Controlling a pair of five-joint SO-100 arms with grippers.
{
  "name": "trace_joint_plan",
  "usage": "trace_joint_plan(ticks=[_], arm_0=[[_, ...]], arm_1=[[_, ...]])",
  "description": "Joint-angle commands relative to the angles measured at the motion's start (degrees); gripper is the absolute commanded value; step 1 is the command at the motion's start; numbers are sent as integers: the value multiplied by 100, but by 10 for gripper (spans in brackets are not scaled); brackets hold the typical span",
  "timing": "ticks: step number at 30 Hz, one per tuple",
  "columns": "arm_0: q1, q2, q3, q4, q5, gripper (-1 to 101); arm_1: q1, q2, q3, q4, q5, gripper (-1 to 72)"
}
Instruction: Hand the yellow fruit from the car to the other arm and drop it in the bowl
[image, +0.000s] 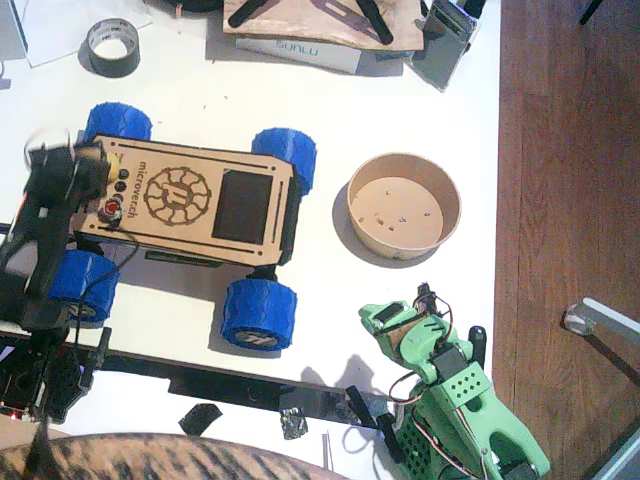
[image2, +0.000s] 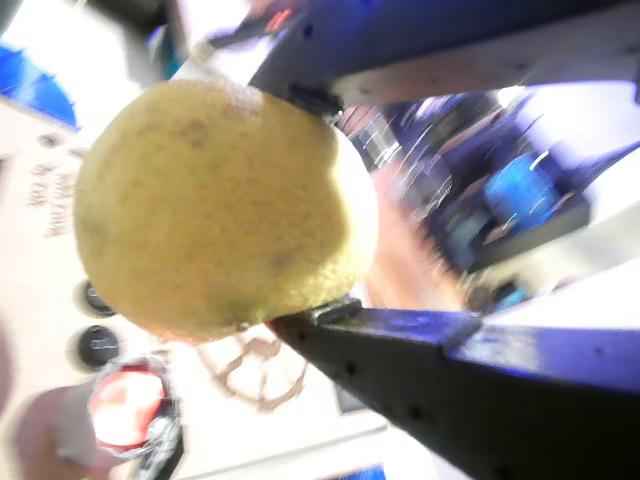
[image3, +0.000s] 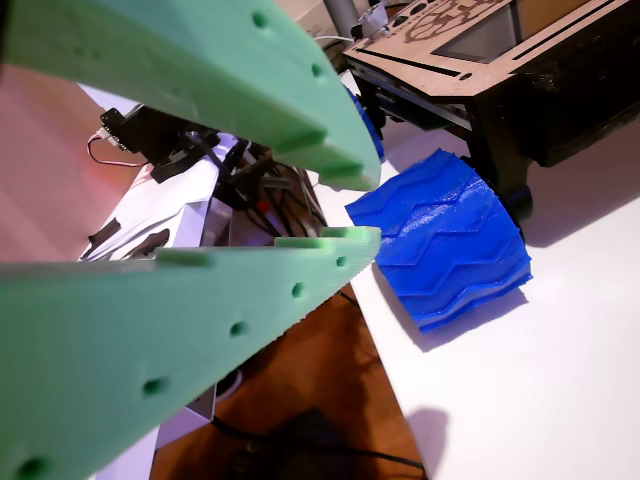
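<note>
In a wrist view the yellow fruit (image2: 220, 200) fills the frame, pinched between the two black fingers of my left gripper (image2: 325, 205), just above the car's wooden deck (image2: 40, 200). In the fixed view that black gripper (image: 65, 165) hovers, blurred, over the left end of the car (image: 190, 200), and the fruit is hidden there. The green right gripper (image: 400, 325) rests low near the table's front edge, below the bowl (image: 403, 205). Its green jaws (image3: 368, 208) stand open and empty, facing a blue wheel (image3: 450, 240) of the car (image3: 470, 50).
A red button (image: 111, 208) sits on the car's left end, also in a wrist view (image2: 125, 405). A grey tape roll (image: 112, 45) and a white box (image: 300, 50) lie at the back. The table ends at the right, with wooden floor (image: 560, 150) beyond.
</note>
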Motion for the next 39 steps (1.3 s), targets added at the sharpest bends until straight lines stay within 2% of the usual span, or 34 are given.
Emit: trace_joint_plan(ticks=[1, 8, 12, 17, 20, 23, 27, 31, 33, 37, 39], arm_0=[[378, 1459, 809, -501, -360, -1], [1934, 1898, 1354, -826, -1503, -1], [3023, 1872, 1688, -1731, -2347, -1], [4148, 2197, 2558, -2936, -3375, -1], [4799, 2364, 3366, -4333, -4271, 0], [5335, 2320, 4271, -5994, -5238, 1], [6003, 2224, 4904, -7075, -6293, 1], [6398, 1811, 4869, -7348, -6548, 2], [6407, 1582, 4869, -7620, -6548, 2], [6416, 1441, 4869, -7664, -6495, 2], [6416, 1239, 4869, -7849, -6495, 2]], arm_1=[[-53, 35, -18, -114, -79, 0], [-62, 35, -18, -114, -97, 0], [-132, 35, -44, -167, -220, 0], [-246, 35, -220, -237, -642, -1], [-396, 44, -457, -255, -949, -2], [-536, 70, -747, -176, -1371, -2], [-914, 264, -765, -132, -2391, -2], [-1213, 272, -844, -158, -3217, -2], [-1494, 448, -853, -79, -3735, -2], [-2127, 1063, -782, 141, -4614, -2], [-2452, 1020, -729, 70, -4904, -2]])
